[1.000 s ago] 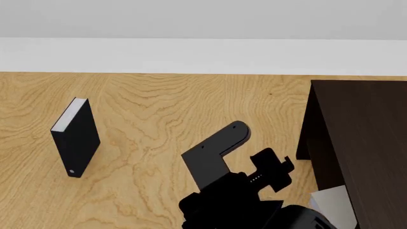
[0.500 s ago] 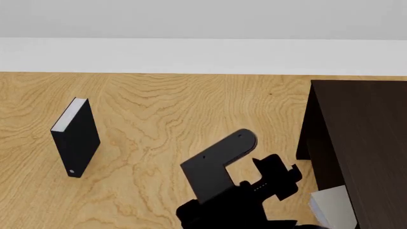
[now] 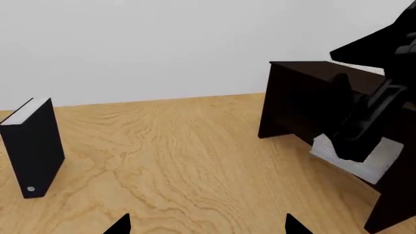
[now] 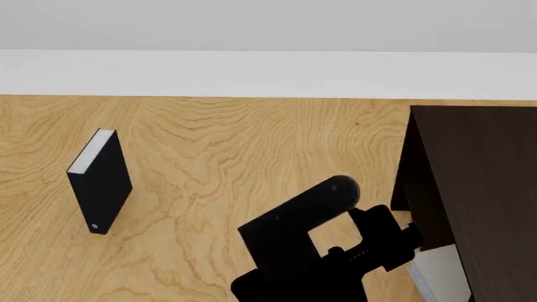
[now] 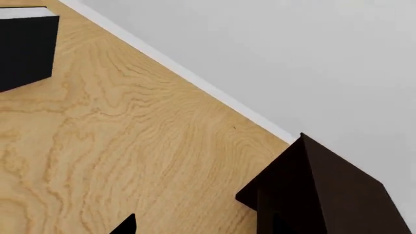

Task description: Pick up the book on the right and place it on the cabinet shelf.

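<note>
The light grey book [image 4: 441, 272] lies low inside the dark cabinet [image 4: 482, 182], at the head view's right edge. In the left wrist view it [image 3: 385, 152] rests flat on the cabinet shelf [image 3: 390, 195], partly behind my right gripper [image 3: 356, 139]. My right gripper [image 4: 393, 242] is at the cabinet's open side, just above the book. Its wrist view shows its jaws [image 5: 202, 226] wide apart with only wood between them. One fingertip [image 5: 127, 226] shows; the other blends into the cabinet [image 5: 325, 195]. My left gripper [image 3: 208, 225] is open and empty, low over the wood.
A thinner black book [image 4: 100, 184] stands upright on the wooden surface at the far left, also in the left wrist view [image 3: 34, 146] and the right wrist view [image 5: 26, 46]. A white wall base [image 4: 251, 72] runs along the back.
My right arm has moved right and down, toward the cabinet's opening, and now reaches the grey book's far left corner. Neither book has moved.
</note>
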Motion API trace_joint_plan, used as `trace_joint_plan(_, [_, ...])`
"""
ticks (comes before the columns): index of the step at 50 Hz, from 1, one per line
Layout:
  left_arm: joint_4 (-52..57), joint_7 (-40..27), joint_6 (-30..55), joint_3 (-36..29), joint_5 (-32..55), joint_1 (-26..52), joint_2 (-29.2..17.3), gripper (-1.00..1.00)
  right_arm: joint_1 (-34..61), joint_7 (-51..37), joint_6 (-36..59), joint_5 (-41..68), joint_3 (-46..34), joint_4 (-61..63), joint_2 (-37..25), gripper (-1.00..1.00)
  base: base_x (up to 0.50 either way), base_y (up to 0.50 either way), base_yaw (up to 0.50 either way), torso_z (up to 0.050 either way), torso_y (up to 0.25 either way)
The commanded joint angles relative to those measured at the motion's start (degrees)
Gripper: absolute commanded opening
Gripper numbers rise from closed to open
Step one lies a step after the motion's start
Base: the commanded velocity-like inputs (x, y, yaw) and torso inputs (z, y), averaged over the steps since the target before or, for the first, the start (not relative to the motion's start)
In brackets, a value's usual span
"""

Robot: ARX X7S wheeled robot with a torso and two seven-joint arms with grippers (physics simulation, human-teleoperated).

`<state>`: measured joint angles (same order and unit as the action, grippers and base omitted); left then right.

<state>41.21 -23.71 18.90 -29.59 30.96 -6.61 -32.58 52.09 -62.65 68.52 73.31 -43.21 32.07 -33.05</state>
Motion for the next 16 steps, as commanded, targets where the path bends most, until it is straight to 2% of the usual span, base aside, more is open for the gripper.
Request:
trace_joint_plan(1, [0.4,-0.4,-0.1,0.1,0.1,-0.1,-0.3,1.0,0.8,-9.5,2.8,9.4,3.0,5.9,-1.6,1.0,0.0,0.0,0.0,0.0,0.0])
trace_joint_plan(6, [0.2,-0.3,-0.3,0.1,0.0,-0.2,-0.3,1.0,1.7,-14.6,3.0,15.5,4.2,8.5,-2.7,1.0,0.0,0.0,0.0,0.0,0.0])
trace_joint_plan(16, [-0.1,-0.4,-0.4,0.0,-0.1,0.0,-0.3,1.0,2.8,-18.9,2.1,21.2,4.9,11.9,-4.0,1.0,0.0,0.0,0.0,0.0,0.0])
